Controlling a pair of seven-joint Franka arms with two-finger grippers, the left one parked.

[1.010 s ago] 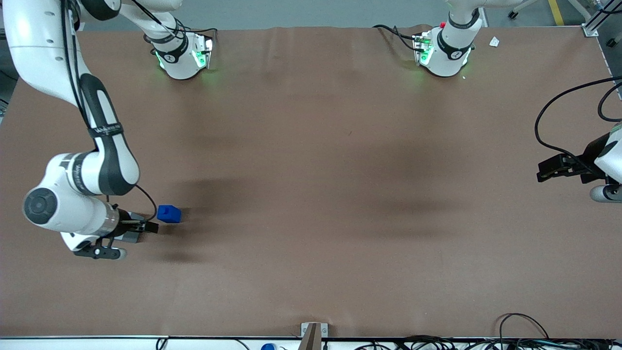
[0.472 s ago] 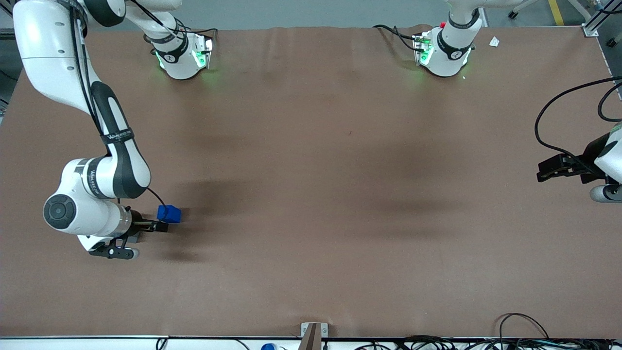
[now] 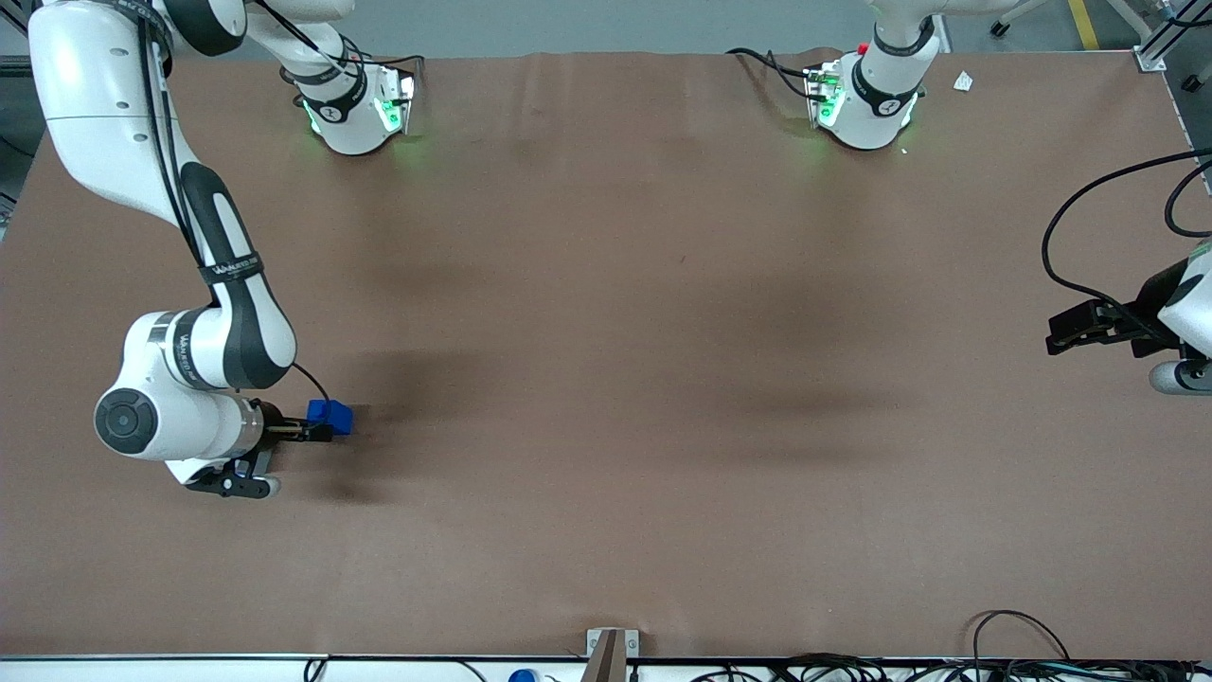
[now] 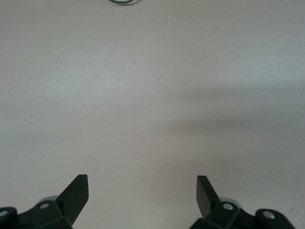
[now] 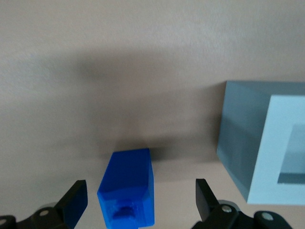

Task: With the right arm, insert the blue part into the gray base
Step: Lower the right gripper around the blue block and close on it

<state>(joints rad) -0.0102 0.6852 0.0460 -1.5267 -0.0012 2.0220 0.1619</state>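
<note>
The blue part (image 3: 333, 414) lies on the brown table toward the working arm's end. In the right wrist view the blue part (image 5: 127, 191) sits between my open fingers, closer to one fingertip (image 5: 76, 200) than to the other, with nothing gripping it. Its stub face points toward the camera. My right gripper (image 3: 320, 433) is low over the table right at the block; in the wrist view the gripper (image 5: 139, 202) straddles it. The gray base (image 5: 257, 148), with a light top and a square recess, stands beside the block. In the front view the wrist hides the base.
The brown table (image 3: 606, 379) stretches wide toward the parked arm's end. Both arm bases (image 3: 355, 104) stand at the edge farthest from the front camera. Cables (image 3: 1023, 654) lie along the near edge.
My right arm has moved toward the blue part, bringing the open fingers round it. The wrist now covers the gray base in the front view. The blue part has not moved.
</note>
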